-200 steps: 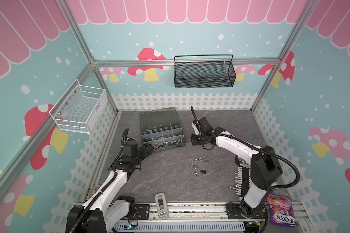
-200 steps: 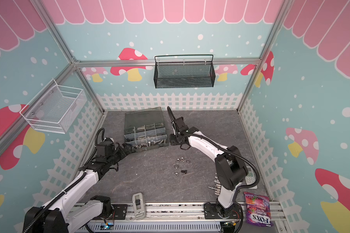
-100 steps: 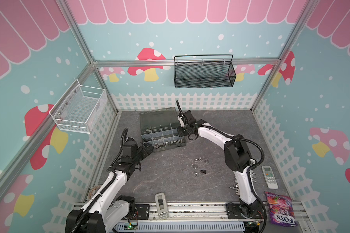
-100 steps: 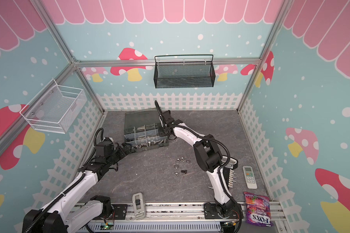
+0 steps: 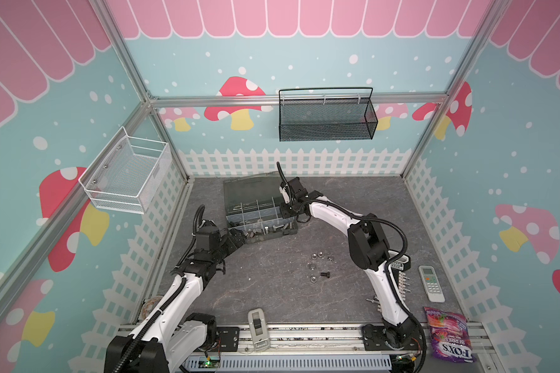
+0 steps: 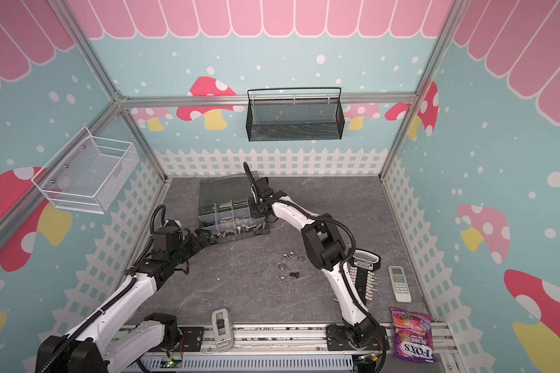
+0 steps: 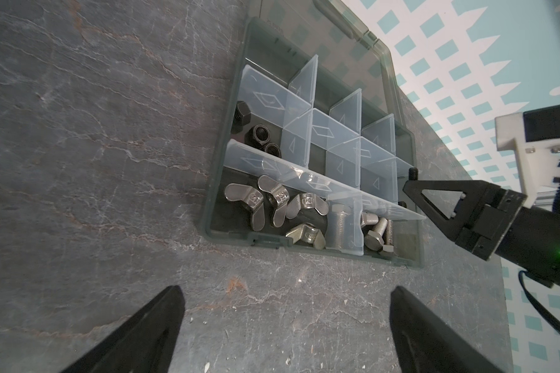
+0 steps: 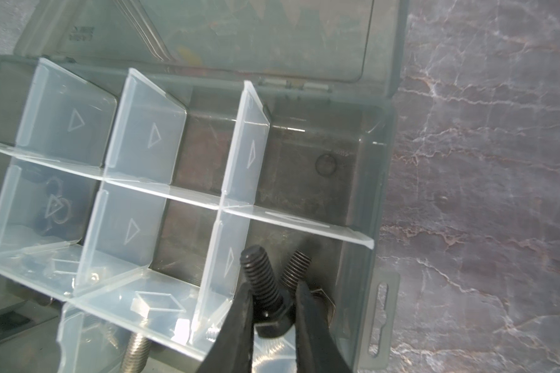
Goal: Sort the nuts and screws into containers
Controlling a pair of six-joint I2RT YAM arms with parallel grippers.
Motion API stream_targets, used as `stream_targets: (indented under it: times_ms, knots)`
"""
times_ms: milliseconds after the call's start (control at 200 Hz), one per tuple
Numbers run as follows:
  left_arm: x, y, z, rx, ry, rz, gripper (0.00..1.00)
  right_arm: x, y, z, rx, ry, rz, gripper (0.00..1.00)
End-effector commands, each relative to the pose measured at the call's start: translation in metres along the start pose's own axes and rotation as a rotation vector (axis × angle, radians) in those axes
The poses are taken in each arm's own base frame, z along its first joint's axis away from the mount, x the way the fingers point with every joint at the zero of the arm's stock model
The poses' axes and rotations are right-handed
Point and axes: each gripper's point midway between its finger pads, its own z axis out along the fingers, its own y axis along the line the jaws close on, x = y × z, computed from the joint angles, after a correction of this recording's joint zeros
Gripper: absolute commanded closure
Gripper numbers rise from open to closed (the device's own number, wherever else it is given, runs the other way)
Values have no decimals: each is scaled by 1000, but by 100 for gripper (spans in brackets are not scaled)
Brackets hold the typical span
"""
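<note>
The dark grey organizer box stands open at the back middle, its containers split by pale dividers. My right gripper is shut on the hex head of a black screw, over the box's right-end compartment, where another black screw lies. My left gripper is open and holds nothing, low at the box's front-left corner. Wing nuts, black nuts and silver screws lie in compartments. Loose silver nuts and one black screw rest on the table.
A white terminal strip, a remote and a candy bag lie front right. A grey device sits at the front edge. A black mesh basket and a white wire basket hang on the walls.
My right gripper has swung left from beside the box to over its right-end compartment, carrying the black screw. The left arm has not moved.
</note>
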Motion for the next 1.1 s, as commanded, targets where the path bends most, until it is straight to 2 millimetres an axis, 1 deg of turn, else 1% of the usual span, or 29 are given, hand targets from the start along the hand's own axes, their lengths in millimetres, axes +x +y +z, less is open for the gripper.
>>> stream_targets:
  times_ms: [0, 60, 160, 295, 515, 640, 710, 765, 895, 935, 986, 1041, 1056, 1071, 1096]
  knots:
    - [-4, 0, -2, -5, -12, -14, 0, -3, 3, 1, 5, -1, -26, 70]
    - [-4, -1, -2, -4, -10, -13, 0, -4, 4, 0, 4, -4, -28, 65]
    - [-5, -1, -2, -3, -11, -14, 0, -7, 3, -5, 11, -11, -26, 62]
    - [-4, -1, -2, -2, -12, -13, 0, -11, 5, -12, 15, -23, -32, 62]
    - [-5, -2, -3, 2, -15, -14, 0, -20, 10, -32, 22, -49, -33, 62]
    - [-6, -3, -3, 3, -17, -12, 0, -16, 10, -41, 30, -48, -22, 61]
    - [-6, -3, -3, 2, -17, -12, 0, -14, 9, -50, 42, -52, -15, 61]
    - [-7, -3, -3, 3, -18, -12, 0, -8, 6, -57, 57, -47, -8, 62]
    - [-7, -3, -4, 2, -18, -10, 0, 5, -5, -81, 104, -50, 21, 60]
    - [-8, -4, -3, 3, -19, -10, 0, 14, -10, -86, 120, -42, 31, 59]
    - [-8, -5, -4, 5, -20, -9, 0, 23, -14, -98, 133, -41, 47, 58]
    - [-8, -5, -3, 6, -17, -10, 0, 37, -20, -107, 155, -30, 66, 57]
    - [-8, -5, -3, 6, -18, -10, 0, 43, -23, -107, 164, -20, 71, 57]
    - [-8, -5, -3, 5, -17, -10, 0, 43, -24, -117, 167, -33, 79, 57]
    - [-7, -4, -3, 5, -15, -11, 0, 51, -27, -121, 176, -27, 89, 56]
